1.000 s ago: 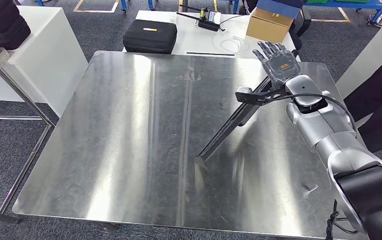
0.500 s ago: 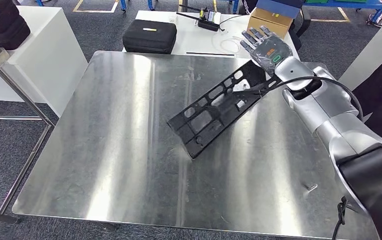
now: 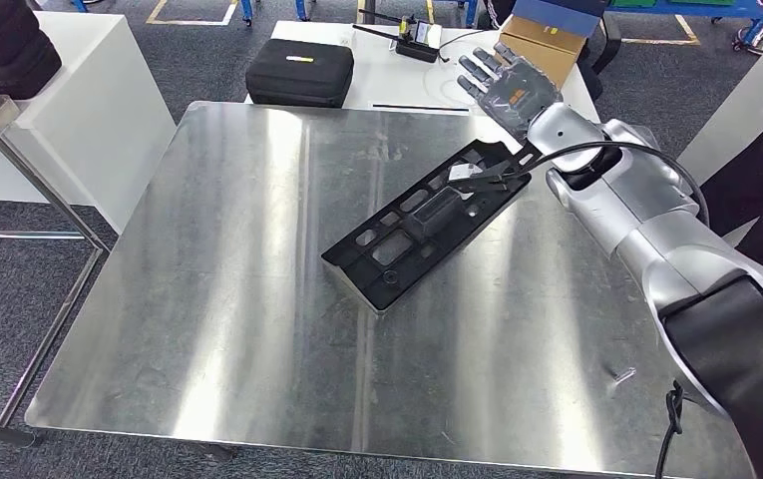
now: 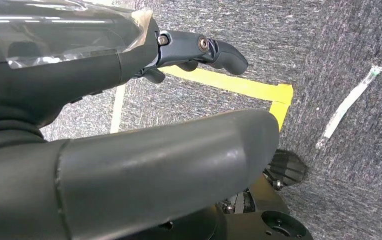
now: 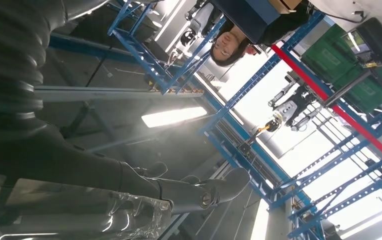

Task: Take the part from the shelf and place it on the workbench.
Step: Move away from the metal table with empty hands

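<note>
The part [image 3: 419,220], a long black plate with several cut-outs, lies flat on the steel workbench [image 3: 207,299], slanting from the middle toward the far right. Over the part's far end hovers my right hand [image 3: 510,84], its fingers spread and nothing in it; its wrist is just above that end. In the right wrist view the right hand's fingers [image 5: 198,192] stretch out bare against ceiling racks. My left hand [image 4: 129,65] hangs low over the grey carpet, fingers extended, holding nothing.
A black case [image 3: 299,70] and a cardboard box [image 3: 540,47] sit on the white table behind the bench. A white cabinet [image 3: 88,90] stands at the left. A person in dark clothes [image 3: 756,200] stands at the right. A small screw [image 3: 620,376] lies near the bench's front right.
The part tipped from standing on its edge to lying flat on the bench. My right hand stayed open and moved up and toward the far edge.
</note>
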